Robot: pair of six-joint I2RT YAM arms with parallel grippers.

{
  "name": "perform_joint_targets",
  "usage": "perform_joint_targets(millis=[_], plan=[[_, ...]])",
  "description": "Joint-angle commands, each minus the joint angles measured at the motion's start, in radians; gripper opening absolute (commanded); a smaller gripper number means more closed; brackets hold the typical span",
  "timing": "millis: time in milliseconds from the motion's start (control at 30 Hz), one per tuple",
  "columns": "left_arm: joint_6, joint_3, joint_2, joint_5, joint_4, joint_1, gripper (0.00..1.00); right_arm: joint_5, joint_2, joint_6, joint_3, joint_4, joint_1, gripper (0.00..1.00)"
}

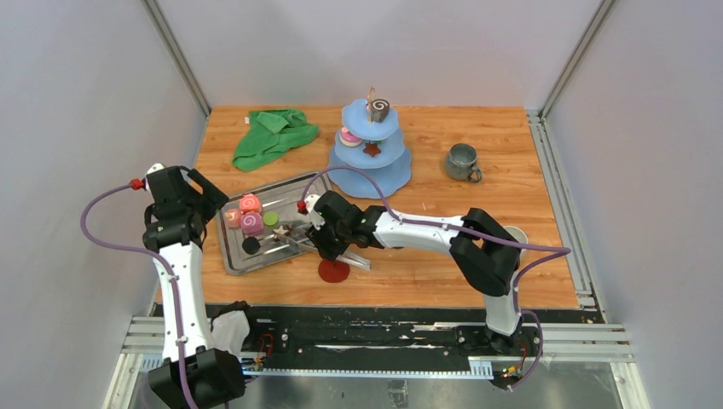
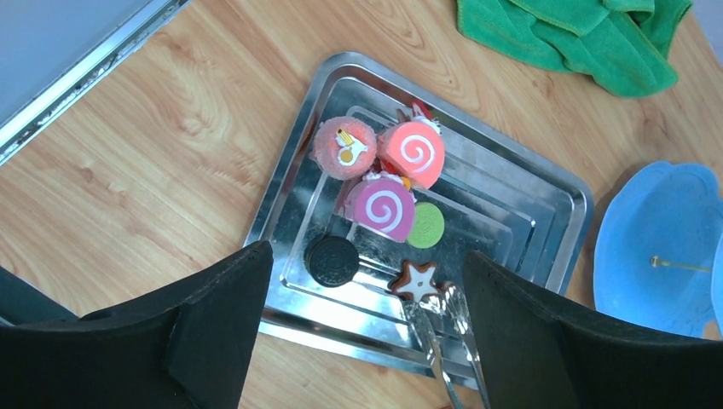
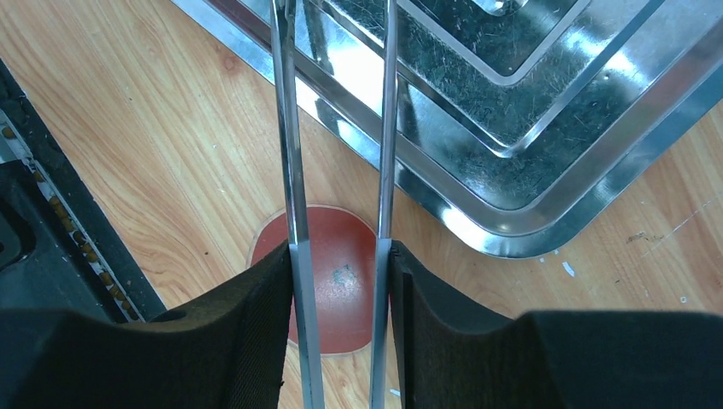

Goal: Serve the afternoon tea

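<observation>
A steel tray holds pink swirl rolls, a green disc, a black disc and a brown star. My right gripper is shut on metal tongs. The tongs' tips lie at the lower right edge of the star, slightly apart. My left gripper is open and empty high up, just beyond the tray's left end. A blue tiered stand carries a brown swirl roll, a pink sweet and a star. A grey-green mug stands to its right. A white mug is partly hidden behind my right arm.
A green cloth lies at the back left. A red coaster lies on the wood just below my right gripper, also in the right wrist view. Metal rails run along the table's sides.
</observation>
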Motion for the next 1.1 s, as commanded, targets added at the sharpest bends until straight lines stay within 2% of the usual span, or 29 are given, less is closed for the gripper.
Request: perform_joint_targets(millis=[0, 67, 333, 400, 567, 667, 800, 1067], plan=[[0.017, 0.019, -0.006, 0.023, 0.002, -0.002, 0.87, 0.011, 0.003, -0.008, 0.041, 0.023, 0.016, 0.40], [0.017, 0.020, -0.003, 0.025, 0.003, -0.002, 0.87, 0.013, 0.006, -0.013, 0.046, 0.016, 0.016, 0.38], [0.019, 0.026, 0.005, 0.041, 0.007, -0.002, 0.87, 0.081, -0.086, -0.036, 0.024, -0.024, 0.015, 0.14], [0.017, 0.025, 0.007, 0.045, 0.008, -0.002, 0.87, 0.107, -0.129, -0.046, 0.008, -0.031, 0.013, 0.13], [0.014, 0.025, 0.010, 0.056, 0.010, -0.002, 0.87, 0.121, -0.176, -0.057, 0.005, -0.049, 0.009, 0.16], [0.018, 0.030, 0.010, 0.061, 0.011, -0.002, 0.87, 0.096, -0.162, -0.060, 0.026, -0.057, 0.010, 0.22], [0.023, 0.026, 0.016, 0.060, 0.010, -0.002, 0.87, 0.078, -0.110, -0.056, 0.090, -0.094, 0.010, 0.32], [0.026, 0.028, 0.024, 0.073, 0.010, -0.002, 0.87, 0.079, 0.022, -0.039, 0.259, -0.171, 0.010, 0.36]])
